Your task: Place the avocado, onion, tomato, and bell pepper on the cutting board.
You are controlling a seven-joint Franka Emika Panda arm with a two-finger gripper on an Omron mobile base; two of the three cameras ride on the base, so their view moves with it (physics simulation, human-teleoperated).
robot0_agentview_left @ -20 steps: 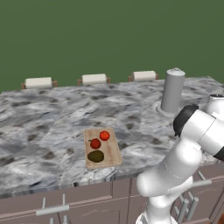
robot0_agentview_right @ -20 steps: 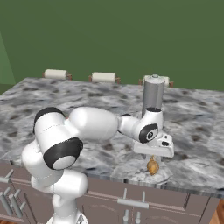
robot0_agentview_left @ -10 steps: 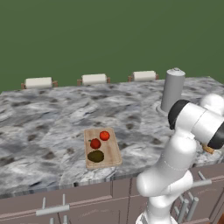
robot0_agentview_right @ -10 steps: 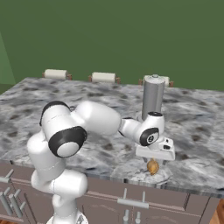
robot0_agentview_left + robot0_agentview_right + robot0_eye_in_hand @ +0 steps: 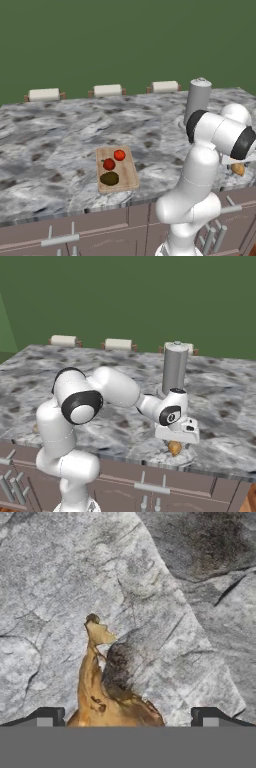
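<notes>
Your gripper (image 5: pixel 128 716) hangs with jaws spread wide directly over the onion (image 5: pixel 107 694), one dark fingertip on either side of it and neither touching, near the right front edge of the marble counter (image 5: pixel 60 145). Only the upper part of the tan bulb and its thin crooked stem tip show in the hand view; the lower part is cut off. In the right base view the hand covers only the top of the onion (image 5: pixel 174 447). Well apart to the left lies one light wooden cutting board (image 5: pixel 116 168), carrying three items: one dark olive avocado (image 5: pixel 109 178) at its near end and two small red round ones (image 5: pixel 114 159) beyond it, too small to tell apart. One tall grey canister (image 5: pixel 197 100) stands behind your arm, and three white stool backs line the far edge.
</notes>
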